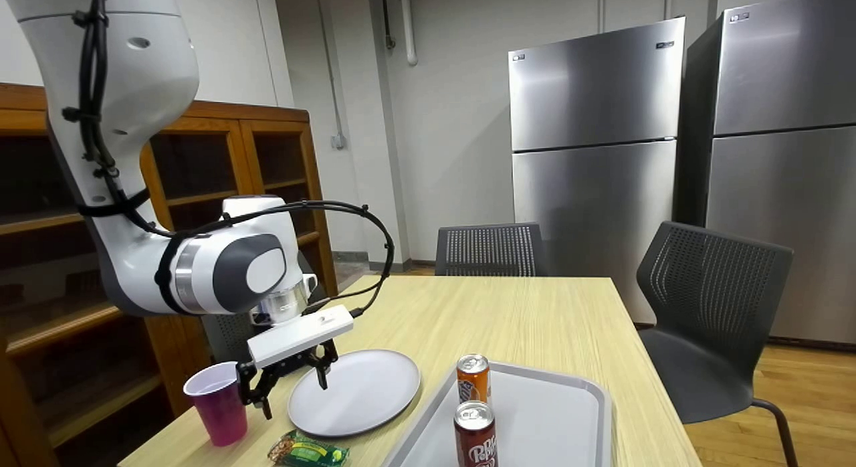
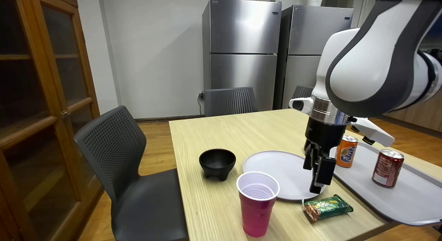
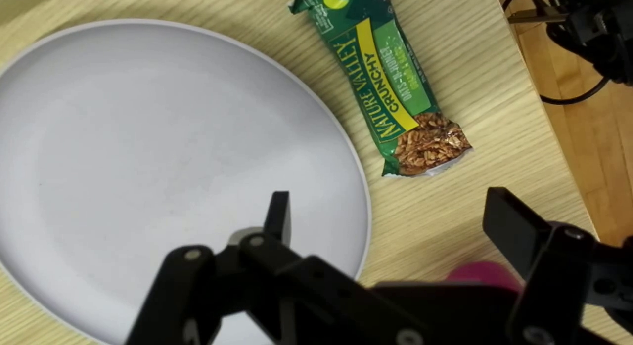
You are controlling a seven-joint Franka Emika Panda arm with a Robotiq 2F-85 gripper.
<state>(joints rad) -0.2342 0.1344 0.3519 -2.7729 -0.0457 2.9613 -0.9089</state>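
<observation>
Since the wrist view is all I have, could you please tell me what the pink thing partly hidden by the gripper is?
Observer: It is a cup, standing upright on the table.
Operator: Thank you; is the gripper touching it?
Observer: No, an exterior view shows a gap between the gripper and the cup.
Operator: And are there any drinks nearby, please?
Observer: Yes, an orange can and a red can stand on a tray.

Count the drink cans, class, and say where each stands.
2, both on the gray tray. The Fanta can stands nearer the plate; the Dr Pepper can stands farther from it. The arm might hide others.
</observation>
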